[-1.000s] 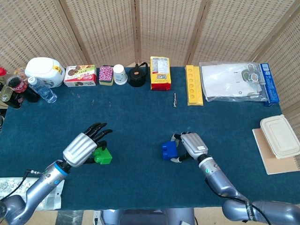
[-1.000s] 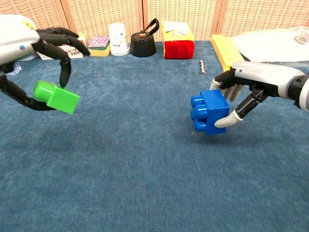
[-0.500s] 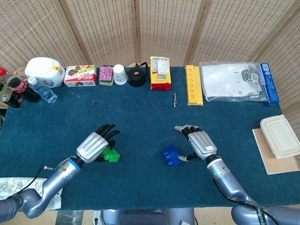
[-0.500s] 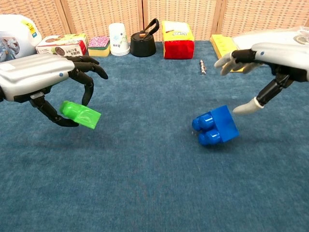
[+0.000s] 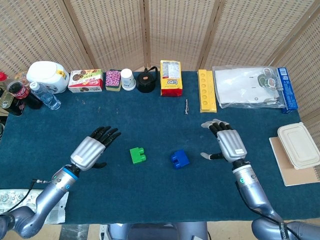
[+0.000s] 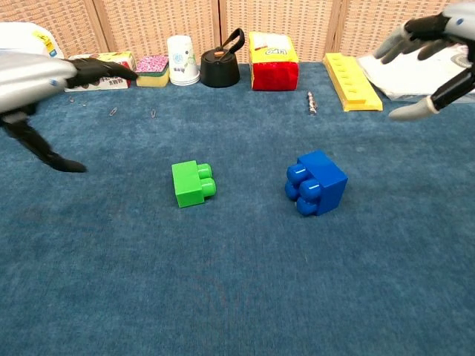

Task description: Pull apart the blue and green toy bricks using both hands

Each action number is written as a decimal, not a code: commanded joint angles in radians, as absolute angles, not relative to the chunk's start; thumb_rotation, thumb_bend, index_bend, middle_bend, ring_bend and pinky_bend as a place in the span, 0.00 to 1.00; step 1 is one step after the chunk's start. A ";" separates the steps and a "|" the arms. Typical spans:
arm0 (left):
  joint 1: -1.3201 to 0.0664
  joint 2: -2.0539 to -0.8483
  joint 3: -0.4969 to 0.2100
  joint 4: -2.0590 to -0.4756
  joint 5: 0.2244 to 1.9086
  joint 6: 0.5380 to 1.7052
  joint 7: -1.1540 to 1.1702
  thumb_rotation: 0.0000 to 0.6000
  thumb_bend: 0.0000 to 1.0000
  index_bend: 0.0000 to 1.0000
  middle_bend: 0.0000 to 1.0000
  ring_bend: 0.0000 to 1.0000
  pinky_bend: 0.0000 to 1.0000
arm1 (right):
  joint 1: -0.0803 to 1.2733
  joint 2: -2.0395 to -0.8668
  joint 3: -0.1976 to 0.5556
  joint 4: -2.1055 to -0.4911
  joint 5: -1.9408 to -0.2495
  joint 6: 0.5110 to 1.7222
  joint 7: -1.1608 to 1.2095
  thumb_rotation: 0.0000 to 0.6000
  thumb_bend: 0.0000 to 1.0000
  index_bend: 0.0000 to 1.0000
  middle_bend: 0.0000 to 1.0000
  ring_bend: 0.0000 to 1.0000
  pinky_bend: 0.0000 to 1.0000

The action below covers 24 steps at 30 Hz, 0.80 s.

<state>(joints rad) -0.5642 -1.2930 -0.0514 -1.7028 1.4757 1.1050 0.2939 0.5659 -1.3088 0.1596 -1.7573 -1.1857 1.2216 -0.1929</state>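
A dark blue cloth covers the table [image 5: 150,200], backed by woven wicker screens. Nearest the robot, both hands are now released and hold nothing: the left hand [image 5: 90,150], which half a second ago was cupped over the green brick, has drawn back to the left with its dark fingers stretched out, and the right hand [image 5: 230,144], which a second ago gripped the blue brick, has moved off to the right with its fingers spread.

Between the hands, the two bricks lie apart on the cloth. The green brick [image 6: 191,182] now rests on its side, studs pointing right, no longer under the left hand. The blue brick [image 6: 315,182] lies near it to the right, studs toward the green one, now flat on its side, clear of the right hand.

At the far edge stand a white paper cup [image 5: 128,79], a black kettle [image 5: 146,81], a yellow packet [image 5: 170,78] and a yellow tray [image 5: 206,90], unchanged.
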 commanded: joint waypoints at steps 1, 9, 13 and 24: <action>-0.482 -1.202 -0.011 -1.749 1.507 1.206 0.246 1.00 0.07 0.07 0.07 0.00 0.12 | 0.536 -1.323 0.160 -1.691 -1.226 1.280 -0.215 0.84 0.14 0.27 0.27 0.20 0.18; -0.344 -1.117 0.046 -1.727 1.545 1.374 0.159 1.00 0.08 0.07 0.07 0.00 0.12 | 0.476 -1.315 0.128 -1.633 -1.268 1.350 -0.268 0.84 0.15 0.28 0.27 0.20 0.15; -0.261 -1.092 0.065 -1.696 1.542 1.470 0.119 1.00 0.08 0.07 0.07 0.00 0.12 | 0.437 -1.286 0.105 -1.653 -1.263 1.366 -0.298 0.84 0.15 0.28 0.27 0.20 0.15; -0.058 -1.102 0.094 -1.607 1.507 1.668 0.000 1.00 0.08 0.07 0.07 0.00 0.12 | 0.287 -1.240 0.046 -1.686 -1.303 1.497 -0.266 0.83 0.15 0.30 0.27 0.19 0.14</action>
<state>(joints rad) -0.0874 -1.0895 0.0834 -1.6271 1.5123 1.6451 0.0163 0.3114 -1.2482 0.0582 -1.6804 -1.2923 1.4740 -0.2783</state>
